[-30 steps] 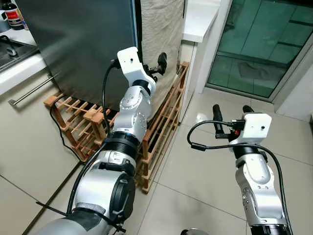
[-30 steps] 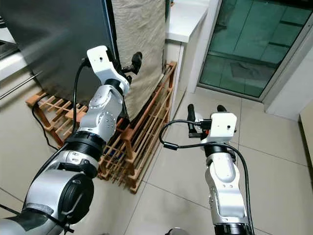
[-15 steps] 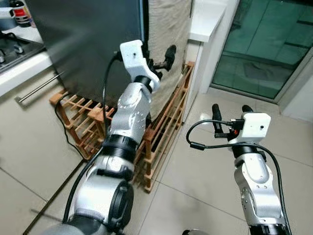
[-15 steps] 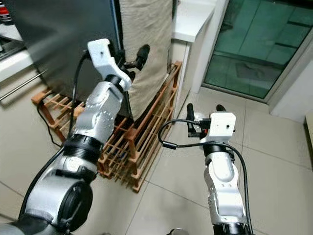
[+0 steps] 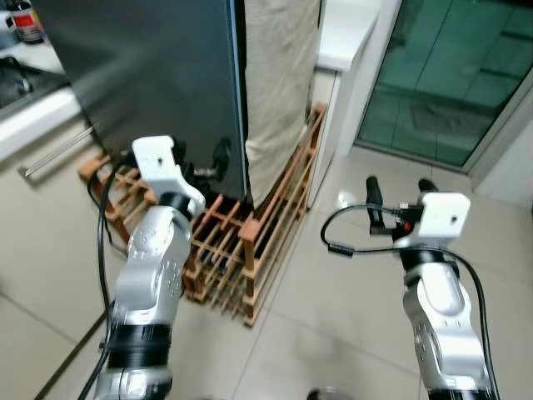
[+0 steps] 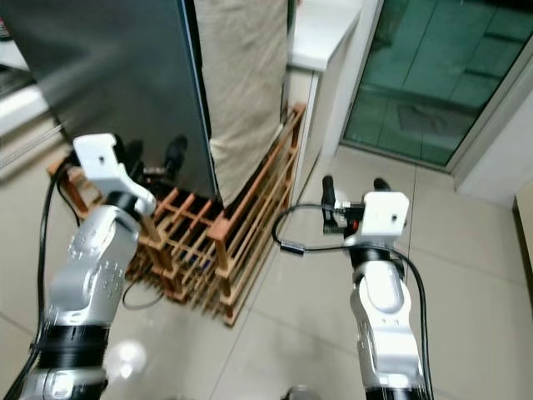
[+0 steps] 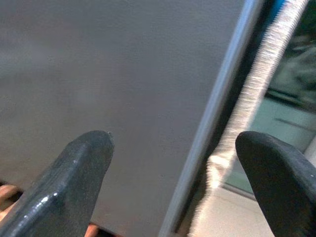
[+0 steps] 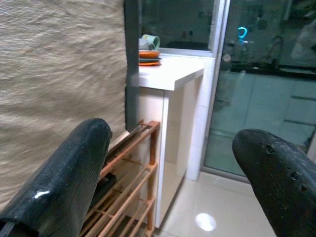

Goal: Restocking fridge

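In front of the dark fridge [image 5: 158, 75], the left hand [image 5: 204, 162] is wide open and holds nothing. The right hand [image 5: 398, 190] hangs over the floor [image 5: 333, 292], open and empty too.

Two silver jointed arms carry white boxy wrist housings, with black cables looping alongside. The left claw [image 5: 206, 161] and right claw [image 5: 397, 188] have long black fingers.

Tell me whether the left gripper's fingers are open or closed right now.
Open. The left gripper has its two black fingers spread wide apart, empty, aimed at the fridge door edge.
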`<state>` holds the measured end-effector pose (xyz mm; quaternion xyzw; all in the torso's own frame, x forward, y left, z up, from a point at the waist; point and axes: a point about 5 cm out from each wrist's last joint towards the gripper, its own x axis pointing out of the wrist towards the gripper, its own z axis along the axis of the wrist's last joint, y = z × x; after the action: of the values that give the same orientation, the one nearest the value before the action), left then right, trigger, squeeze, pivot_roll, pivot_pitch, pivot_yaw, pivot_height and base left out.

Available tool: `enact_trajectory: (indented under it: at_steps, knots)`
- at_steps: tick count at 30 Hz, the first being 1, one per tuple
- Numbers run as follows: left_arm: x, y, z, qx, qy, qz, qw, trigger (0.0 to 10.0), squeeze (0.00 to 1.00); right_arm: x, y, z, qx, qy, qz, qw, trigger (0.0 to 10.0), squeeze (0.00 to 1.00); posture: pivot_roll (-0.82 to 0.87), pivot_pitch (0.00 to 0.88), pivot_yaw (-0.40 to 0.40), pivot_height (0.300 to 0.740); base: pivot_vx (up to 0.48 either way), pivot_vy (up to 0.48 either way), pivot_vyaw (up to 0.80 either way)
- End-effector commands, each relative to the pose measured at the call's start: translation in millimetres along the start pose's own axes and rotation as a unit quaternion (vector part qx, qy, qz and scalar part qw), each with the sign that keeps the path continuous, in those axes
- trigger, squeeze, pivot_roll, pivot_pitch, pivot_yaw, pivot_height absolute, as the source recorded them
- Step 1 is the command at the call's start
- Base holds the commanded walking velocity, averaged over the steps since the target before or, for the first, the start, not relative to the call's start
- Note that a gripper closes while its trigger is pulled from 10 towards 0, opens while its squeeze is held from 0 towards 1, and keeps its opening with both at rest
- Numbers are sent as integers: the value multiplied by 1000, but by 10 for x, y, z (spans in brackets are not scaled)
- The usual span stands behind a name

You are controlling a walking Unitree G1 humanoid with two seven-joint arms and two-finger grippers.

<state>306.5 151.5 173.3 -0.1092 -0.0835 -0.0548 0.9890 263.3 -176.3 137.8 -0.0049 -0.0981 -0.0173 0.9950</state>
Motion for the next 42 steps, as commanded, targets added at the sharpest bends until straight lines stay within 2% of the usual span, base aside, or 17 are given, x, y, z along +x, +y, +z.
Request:
enact_trajectory:
  at_steps: [1,4,7,10,13,15,17,23,26,30,35,42]
  knots:
    - [-61,54,176,33,-35,29,998,10000,0,-43,-129,91,4,-14,-35,999,10000,4,-80,0,-3,740,0,0,0]
    - [-87,83,251,49,-46,38,997,10000,0,-65,-157,115,3,-19,-42,999,10000,4,-80,0,-5,740,0,0,0]
    - [-97,93,315,42,-64,47,996,10000,0,-56,-159,161,-6,-34,-43,998,10000,0,-80,0,-3,740,0,0,0]
    - [-95,32,462,-7,-117,67,991,10000,0,25,-125,443,-20,-114,-38,993,10000,0,-92,0,-1,740,0,0,0]
    - [-45,9,558,-20,-132,86,987,10000,0,73,-113,571,-22,-140,-42,989,10000,0,-95,0,-2,740,0,0,0]
    - [-11,-43,603,-20,-137,74,988,10000,0,102,-106,613,-26,-146,-44,988,10000,0,-96,0,-7,740,0,0,0]
    - [7,-135,646,1,-145,48,988,10000,0,133,-91,670,-33,-154,-42,987,10000,0,-96,0,-9,740,0,0,0]
    - [71,-308,696,20,-153,-3,988,10000,0,194,-44,715,-44,-162,-29,985,10000,0,-103,0,-7,740,0,0,0]
    - [105,-308,710,9,-157,2,988,10000,0,205,-11,718,-47,-163,-22,985,10000,0,-107,0,-4,740,0,0,0]
    - [100,-297,765,-6,-175,3,985,10000,0,185,-8,820,-54,-192,-26,980,10000,0,-109,0,-2,740,0,0,0]
    - [82,-281,898,0,-209,5,978,10000,0,199,28,996,-66,-229,-25,971,10000,0,-109,0,0,740,401,0,0]
    - [92,-291,948,-4,-223,2,975,10000,0,232,63,1048,-71,-240,-18,968,10000,0,-104,0,-4,740,430,0,0]
